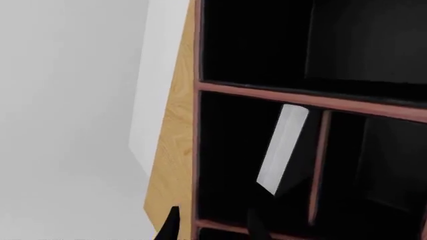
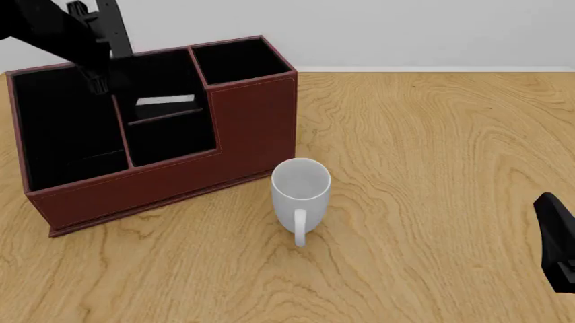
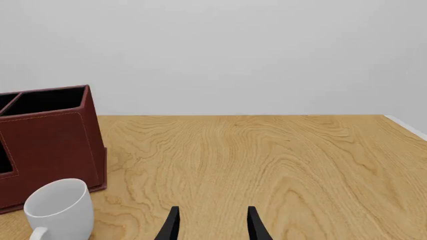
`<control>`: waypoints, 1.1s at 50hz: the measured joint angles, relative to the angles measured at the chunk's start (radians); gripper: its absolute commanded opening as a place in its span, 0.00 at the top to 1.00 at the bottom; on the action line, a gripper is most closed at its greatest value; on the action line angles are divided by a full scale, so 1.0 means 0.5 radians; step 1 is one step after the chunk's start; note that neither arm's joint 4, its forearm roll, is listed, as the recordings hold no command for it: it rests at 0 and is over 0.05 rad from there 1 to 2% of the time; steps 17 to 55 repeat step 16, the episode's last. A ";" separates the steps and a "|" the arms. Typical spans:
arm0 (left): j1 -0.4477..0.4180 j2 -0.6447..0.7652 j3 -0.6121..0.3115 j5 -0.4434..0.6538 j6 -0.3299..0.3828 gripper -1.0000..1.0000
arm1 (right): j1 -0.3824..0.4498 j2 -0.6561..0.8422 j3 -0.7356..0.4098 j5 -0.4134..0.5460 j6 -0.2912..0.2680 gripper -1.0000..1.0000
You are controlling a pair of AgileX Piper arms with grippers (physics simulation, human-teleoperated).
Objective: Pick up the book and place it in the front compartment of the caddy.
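Note:
The reddish-brown caddy (image 2: 254, 128) stands at the table's left. The book (image 2: 164, 102) shows only its white page edges. It leans inside the back compartment (image 1: 230, 150), the small black pocket closed by a thin low crossbar (image 1: 318, 165). In the left wrist view the book (image 1: 283, 147) is tilted against that crossbar side. My left gripper (image 1: 213, 230) hangs above this pocket, open, with nothing between its fingers and apart from the book. My right gripper (image 3: 213, 227) is open and empty over bare table at the near right edge (image 2: 557, 242).
A white mug (image 2: 301, 192) stands just in front of the caddy's right end, handle toward me. The left arm (image 2: 81, 33) reaches over the caddy's long left pocket. The wall runs close behind the caddy. Bare wooden table (image 2: 431, 168) spreads to the right.

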 measured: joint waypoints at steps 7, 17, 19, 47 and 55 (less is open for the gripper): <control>-0.008 -0.023 -0.016 0.024 -0.015 0.00 | 0.000 0.000 0.000 0.000 0.000 0.00; -0.022 -0.093 -0.016 0.072 -0.040 0.00 | 0.000 0.000 0.000 0.000 0.000 0.00; -0.022 -0.093 -0.016 0.072 -0.040 0.00 | 0.000 0.000 0.000 0.000 0.000 0.00; -0.022 -0.093 -0.016 0.072 -0.040 0.00 | 0.000 0.000 0.000 0.000 0.000 0.00; -0.022 -0.093 -0.016 0.072 -0.040 0.00 | 0.000 0.000 0.000 0.000 0.000 0.00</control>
